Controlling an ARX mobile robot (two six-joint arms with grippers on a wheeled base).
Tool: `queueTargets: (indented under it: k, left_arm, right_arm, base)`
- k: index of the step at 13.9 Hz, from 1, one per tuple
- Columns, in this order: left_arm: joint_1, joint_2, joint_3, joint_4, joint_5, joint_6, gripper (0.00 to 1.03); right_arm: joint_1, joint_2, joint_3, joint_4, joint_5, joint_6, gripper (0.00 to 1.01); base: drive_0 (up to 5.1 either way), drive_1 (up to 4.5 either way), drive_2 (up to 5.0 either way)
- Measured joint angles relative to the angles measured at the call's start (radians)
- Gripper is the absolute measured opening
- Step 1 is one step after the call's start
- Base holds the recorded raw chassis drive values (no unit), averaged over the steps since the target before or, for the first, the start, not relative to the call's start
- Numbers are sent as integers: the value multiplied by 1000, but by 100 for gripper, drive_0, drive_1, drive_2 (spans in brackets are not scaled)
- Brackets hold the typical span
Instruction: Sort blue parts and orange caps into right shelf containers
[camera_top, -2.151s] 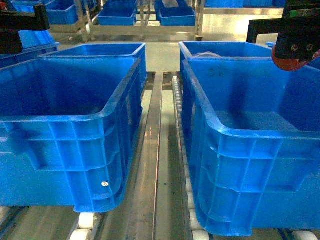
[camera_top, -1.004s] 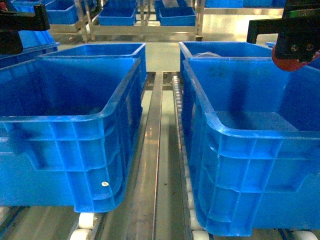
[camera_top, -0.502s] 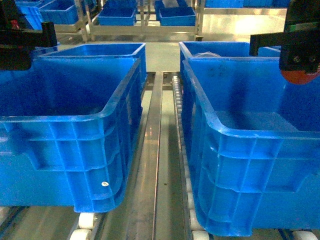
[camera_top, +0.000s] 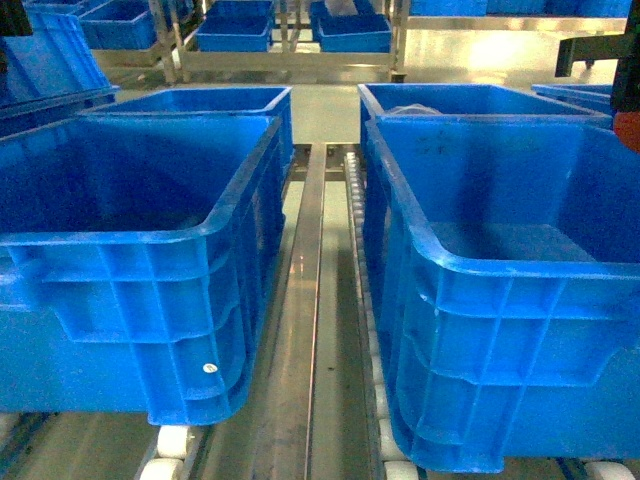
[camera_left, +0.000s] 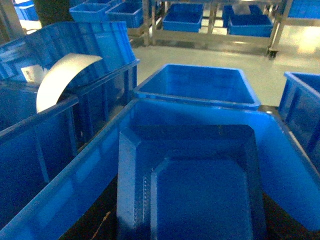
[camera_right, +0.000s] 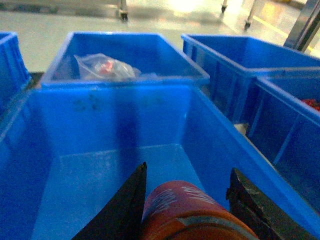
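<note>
In the right wrist view an orange cap (camera_right: 186, 209) with white print sits between the dark fingers (camera_right: 127, 205) of my right gripper (camera_right: 189, 170), which is shut on it. It hangs over the front right crate (camera_right: 115, 91), one of the right shelf containers, whose floor is bare. Seen from the left wrist, a flat blue part (camera_left: 200, 185) with cut corners fills the space between the dark jaws of my left gripper (camera_left: 189, 200), above the front left crate (camera_left: 75, 170). The head view shows only a bit of the left gripper at the top left corner, and the right gripper's dark part with the orange cap at the right edge.
Two deep blue crates stand in front (camera_top: 130, 240) (camera_top: 500, 270) on roller rails, with a metal rail (camera_top: 305, 300) between them. The back right crate (camera_right: 125, 37) holds a clear bag (camera_right: 102, 67). A curled white sheet (camera_left: 60, 80) lies in a crate further left. Shallow bins fill the far racks.
Both arms have drawn outward in the head view. The left gripper has almost gone from the top left corner. The right one with the orange cap has slid to the right edge.
</note>
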Motion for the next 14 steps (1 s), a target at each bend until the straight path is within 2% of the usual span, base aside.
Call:
queueTargets:
  k: [1,2,3,4,6,8,9,10,11,12,13,14]
  left_arm:
    - [48,47,40,-32,45,-5,44]
    - [85,98,89,-56,74,-11,44]
    - [105,132,125,-60,80,-23,44]
    - [108,152,154,-77,73,-23,44]
    - [76,156,158,-101,35,-23,65]
    - [66,154,156,-101,17,-23,90]
    - [68,154,156,-101,16,-23,100]
    - [71,154,154,-91,20,-23,97]
    - [97,143,89,75,175,-6,85]
    - [106,92,-8,157,291,5,73]
    - [112,40,-89,195,331,5,60]
    - [130,-11,-160,215,356,6,45]
  right_arm:
    - [-39,44,26,-26,-20,9,44]
    - [-74,84,45,-50,-40,33,44]
    - [-93,107,56,-54,-52,56,44]
    - [-105,113,67,-54,-85,86,44]
    - [-84,106,69,-55,-95,106,66]
    - [-69,85,68,-54,-70,105,92]
    - [-70,79,68,-53,-67,105,100]
    - [-71,79,68,-55,-67,105,97]
    - [-87,81,24,100,-145,76,92]
    - [-114,55,-76,274,-300,20,80]
    - [-138,3,-189,372,-386,-8,67]
    - [-160,-62,-278,423,-425,-27,52]
  base:
    - [0,0,0]
    - [0,0,0]
    - [0,0,0]
    - [0,0,0]
    - [0,0,0]
    - [0,0,0]
    - [0,0,0]
    - [0,0,0]
    - [0,0,0]
    - [0,0,0]
    - [0,0,0]
    - [0,0,0]
